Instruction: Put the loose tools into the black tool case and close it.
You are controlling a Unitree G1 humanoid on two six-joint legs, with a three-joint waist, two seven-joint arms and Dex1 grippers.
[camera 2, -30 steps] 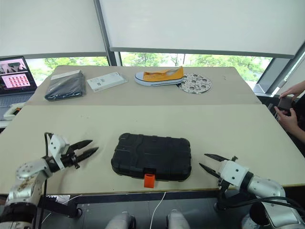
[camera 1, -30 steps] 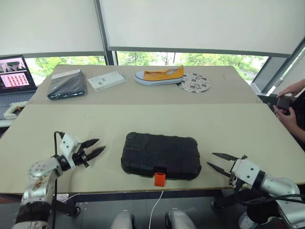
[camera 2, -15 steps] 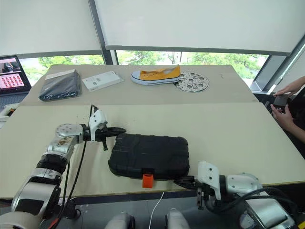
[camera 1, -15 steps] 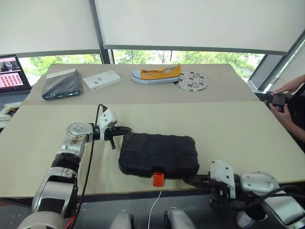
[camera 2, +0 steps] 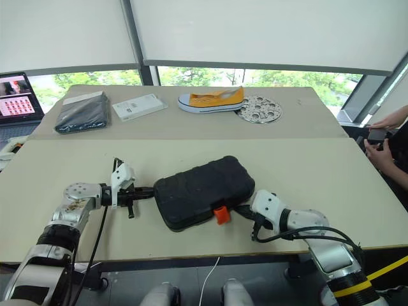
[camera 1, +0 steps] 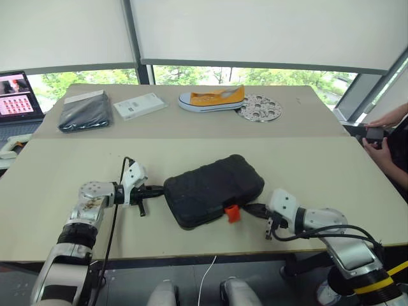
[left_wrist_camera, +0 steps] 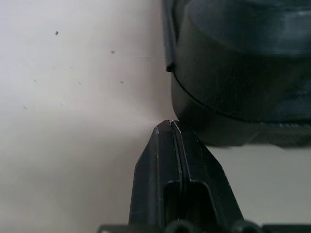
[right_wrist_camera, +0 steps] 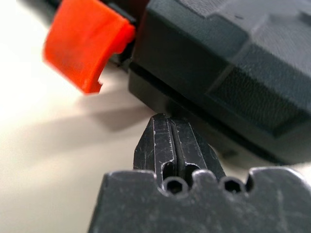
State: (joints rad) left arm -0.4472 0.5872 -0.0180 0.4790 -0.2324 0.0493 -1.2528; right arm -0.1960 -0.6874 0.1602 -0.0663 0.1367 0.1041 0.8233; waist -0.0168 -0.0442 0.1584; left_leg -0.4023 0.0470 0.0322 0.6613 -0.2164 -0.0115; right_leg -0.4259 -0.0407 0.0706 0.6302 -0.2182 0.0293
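Observation:
The black tool case [camera 1: 213,189] lies shut and skewed on the near table, its orange latch [camera 1: 232,212] sticking out of the front edge. My left gripper [camera 1: 159,189] is shut, its tip right at the case's left end [left_wrist_camera: 243,73]. Shut as well, my right gripper [camera 1: 245,208] has its tip against the case's lower front edge [right_wrist_camera: 233,58], just beside the latch [right_wrist_camera: 85,46]. Neither gripper holds anything. The loose tools are out of view.
On the far table lie a dark wrapped pouch [camera 1: 85,113], a white box [camera 1: 140,106], a yellow shoe [camera 1: 211,99] and a round perforated disc [camera 1: 260,108]. A laptop [camera 1: 16,95] stands far left. A person's hands [camera 1: 379,135] hold a device at the right edge.
Both grippers have closed and come in to the case, the left at its end and the right at its front edge. The case has turned from square to skewed, right end farther away.

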